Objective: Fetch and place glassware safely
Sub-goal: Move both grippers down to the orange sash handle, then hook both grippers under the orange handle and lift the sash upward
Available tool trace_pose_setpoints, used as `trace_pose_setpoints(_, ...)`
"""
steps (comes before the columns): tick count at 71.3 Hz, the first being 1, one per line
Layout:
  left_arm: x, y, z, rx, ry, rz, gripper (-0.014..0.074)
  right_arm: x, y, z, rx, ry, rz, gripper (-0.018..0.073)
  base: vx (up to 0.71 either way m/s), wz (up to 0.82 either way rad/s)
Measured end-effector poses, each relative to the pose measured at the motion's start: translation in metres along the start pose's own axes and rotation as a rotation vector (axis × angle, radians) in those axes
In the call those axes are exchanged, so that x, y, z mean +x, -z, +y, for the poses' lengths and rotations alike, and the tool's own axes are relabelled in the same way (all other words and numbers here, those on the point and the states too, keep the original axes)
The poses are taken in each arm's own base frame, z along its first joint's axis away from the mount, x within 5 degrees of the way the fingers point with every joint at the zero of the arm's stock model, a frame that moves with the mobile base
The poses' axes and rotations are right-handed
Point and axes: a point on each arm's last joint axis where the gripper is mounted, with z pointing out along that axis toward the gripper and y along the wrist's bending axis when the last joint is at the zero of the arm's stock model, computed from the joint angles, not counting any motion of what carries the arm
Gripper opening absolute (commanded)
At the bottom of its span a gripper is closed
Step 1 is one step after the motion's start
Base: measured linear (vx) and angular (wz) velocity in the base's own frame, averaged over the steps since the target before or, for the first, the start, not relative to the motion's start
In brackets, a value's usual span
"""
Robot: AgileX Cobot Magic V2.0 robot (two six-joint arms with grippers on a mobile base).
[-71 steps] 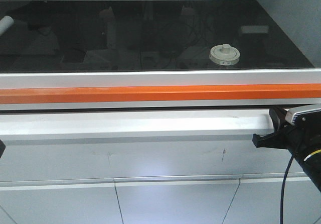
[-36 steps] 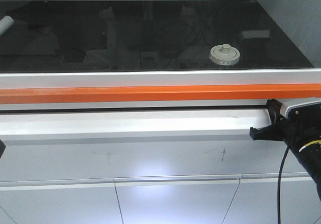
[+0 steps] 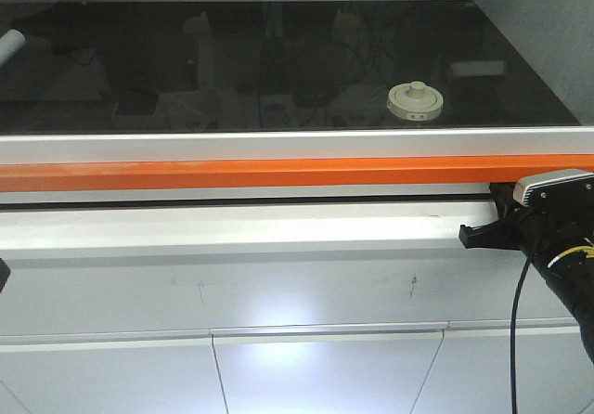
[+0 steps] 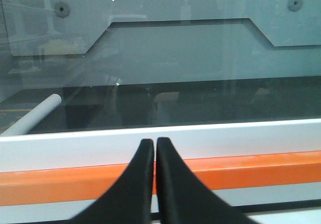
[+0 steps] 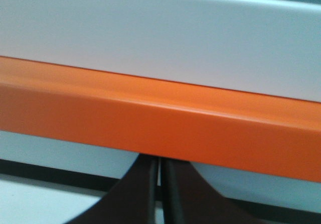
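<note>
Front view: one round white piece with a knob on top stands above the orange bar [image 3: 278, 173], behind the glass pane [image 3: 186, 61], toward the bar's right part; one white cylinder [image 3: 11, 43] lies above the bar's far left end; one right gripper [image 3: 471, 237] sits just below the bar's right end, well apart from the round piece, its opening not readable here.

Left wrist view: one left gripper [image 4: 153, 151] rises across the orange bar [image 4: 251, 171], fingers pressed nearly together, holding nothing; one white cylinder [image 4: 35, 116] lies above the bar, to the left.

Right wrist view: the right gripper [image 5: 159, 184] sits just under the orange bar [image 5: 150, 123], fingers drawn together to a thin slit, empty; whether they touch the bar is unclear.
</note>
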Motion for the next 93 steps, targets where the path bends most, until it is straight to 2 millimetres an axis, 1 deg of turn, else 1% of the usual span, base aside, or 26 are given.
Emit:
trace_pose_setpoints(13, 0.003, -0.002, 0.000, 0.000, 0.001, 0.015, -0.0007, 0.001, 0.000, 0.000, -0.001, -0.003, -0.006, -0.0003, 0.00, 0.00)
trace_pose_setpoints(24, 0.014, -0.009, 0.000, 0.002, -0.002, 0.081, -0.0007, 0.001, 0.000, 0.000, -0.003, -0.003, -0.008, -0.0003, 0.00, 0.00)
trace_pose_setpoints(32, 0.026, -0.018, -0.001, 0.013, -0.035, 0.128, -0.0007, 0.000, 0.000, 0.000, -0.003, -0.004, -0.012, -0.0003, 0.00, 0.00)
trace_pose_setpoints(45, 0.039, -0.031, -0.001, 0.026, -0.045, 0.112, -0.0007, 0.001, -0.001, 0.000, -0.004, -0.014, -0.014, -0.0003, 0.00, 0.00)
trace_pose_setpoints(51, 0.049, -0.038, -0.002, 0.030, -0.041, 0.125, -0.0007, 0.001, -0.001, 0.000, -0.004, -0.016, -0.015, -0.0003, 0.00, 0.00)
trace_pose_setpoints(71, 0.076, -0.055, 0.003, -0.020, -0.014, 0.133, -0.0007, 0.001, -0.001, 0.000, -0.004, -0.022, -0.017, -0.0003, 0.00, 0.00)
trace_pose_setpoints(79, 0.087, -0.064, 0.003, -0.023, -0.021, 0.167, -0.0007, 0.001, -0.001, 0.000, -0.004, -0.023, -0.017, -0.0003, 0.00, 0.00)
trace_pose_setpoints(93, 0.095, -0.085, 0.004, -0.022, -0.024, 0.174, -0.0007, 0.001, -0.001, 0.000, -0.004, -0.026, -0.017, -0.0003, 0.00, 0.00)
